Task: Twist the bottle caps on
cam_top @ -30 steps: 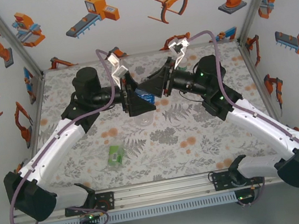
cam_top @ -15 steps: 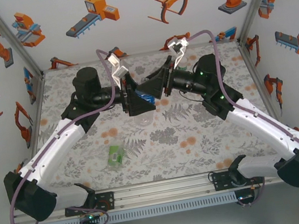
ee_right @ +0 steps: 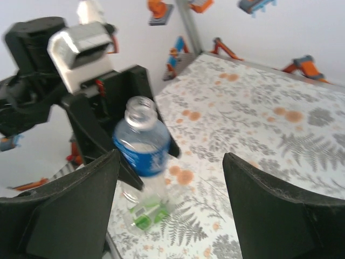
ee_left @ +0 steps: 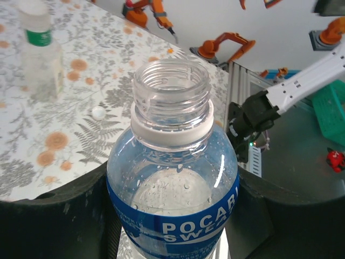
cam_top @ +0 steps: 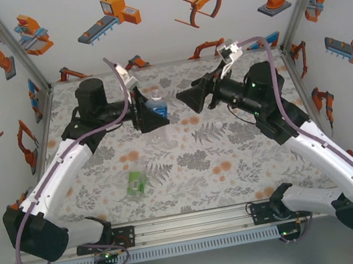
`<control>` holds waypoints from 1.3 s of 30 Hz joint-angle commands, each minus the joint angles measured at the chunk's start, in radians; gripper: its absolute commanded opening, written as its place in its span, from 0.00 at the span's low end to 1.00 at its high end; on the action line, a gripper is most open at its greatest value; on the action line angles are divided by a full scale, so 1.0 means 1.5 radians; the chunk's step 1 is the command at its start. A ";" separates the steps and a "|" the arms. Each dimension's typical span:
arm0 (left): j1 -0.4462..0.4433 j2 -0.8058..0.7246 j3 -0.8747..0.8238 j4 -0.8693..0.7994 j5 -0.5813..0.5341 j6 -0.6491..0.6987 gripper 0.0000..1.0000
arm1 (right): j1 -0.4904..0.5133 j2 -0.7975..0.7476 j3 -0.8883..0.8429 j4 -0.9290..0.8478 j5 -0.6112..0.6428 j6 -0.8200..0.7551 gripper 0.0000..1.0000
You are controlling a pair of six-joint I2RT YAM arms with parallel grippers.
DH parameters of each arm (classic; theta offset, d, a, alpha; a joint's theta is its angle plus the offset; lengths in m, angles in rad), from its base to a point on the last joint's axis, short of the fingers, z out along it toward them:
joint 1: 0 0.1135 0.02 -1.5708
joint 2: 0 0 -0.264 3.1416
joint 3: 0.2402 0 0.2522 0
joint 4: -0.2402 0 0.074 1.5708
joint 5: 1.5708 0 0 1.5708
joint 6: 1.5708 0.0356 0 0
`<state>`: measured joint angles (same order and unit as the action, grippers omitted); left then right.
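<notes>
A table (cam_top: 236, 163) covered in a grey fern-and-orange-blossom print sits inside white walls (cam_top: 157, 13) dotted with orange robot pictures. Toward 11 o'clock of the table's middle is the blue-labelled bottle (cam_top: 156, 107), roughly upright, its threaded neck bare and open above a white collar ring, with droplets inside the clear shoulder. Its base is clear of the table. The left gripper (cam_top: 147, 114) is clamped on its body, one dark finger pressed to each side of the label, as its own wrist camera shows (ee_left: 172, 181). At 3 o'clock of the bottle, just beside it but apart, the right gripper (cam_top: 184, 97) points toward it with its jaws spread wide and nothing between them. From its wrist view (ee_right: 171, 162) the bottle (ee_right: 141, 143) stands ahead between the two fingers. In the left wrist view a small white cap (ee_left: 97, 112) lies on the print at 9 o'clock of the neck. Farther off at 10 o'clock stands a slim bottle (ee_left: 39, 51) with a green band, its top blurred. At 8 o'clock of the table's middle, well apart from both grippers, a green-labelled bottle (cam_top: 135, 183) lies on its side.
</notes>
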<state>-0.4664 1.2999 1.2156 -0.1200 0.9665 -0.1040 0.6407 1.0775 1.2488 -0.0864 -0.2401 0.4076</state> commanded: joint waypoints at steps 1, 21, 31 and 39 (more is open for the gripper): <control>0.030 -0.016 0.009 -0.011 0.049 0.008 0.00 | -0.010 -0.005 0.009 -0.068 0.071 -0.023 0.70; 0.161 -0.083 -0.137 0.151 0.157 -0.035 0.00 | -0.060 0.075 -0.105 -0.209 0.246 0.008 0.67; 0.154 -0.087 -0.165 0.007 0.015 0.116 0.00 | -0.130 0.177 -0.166 -0.184 0.232 0.024 0.65; 0.150 -0.084 -0.163 -0.012 -0.019 0.135 0.00 | -0.176 0.272 -0.166 -0.136 0.230 0.021 0.64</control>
<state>-0.2371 1.1839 0.9607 -0.1234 0.9539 0.0601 0.3893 1.4590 1.0023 -0.3405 0.0921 0.4232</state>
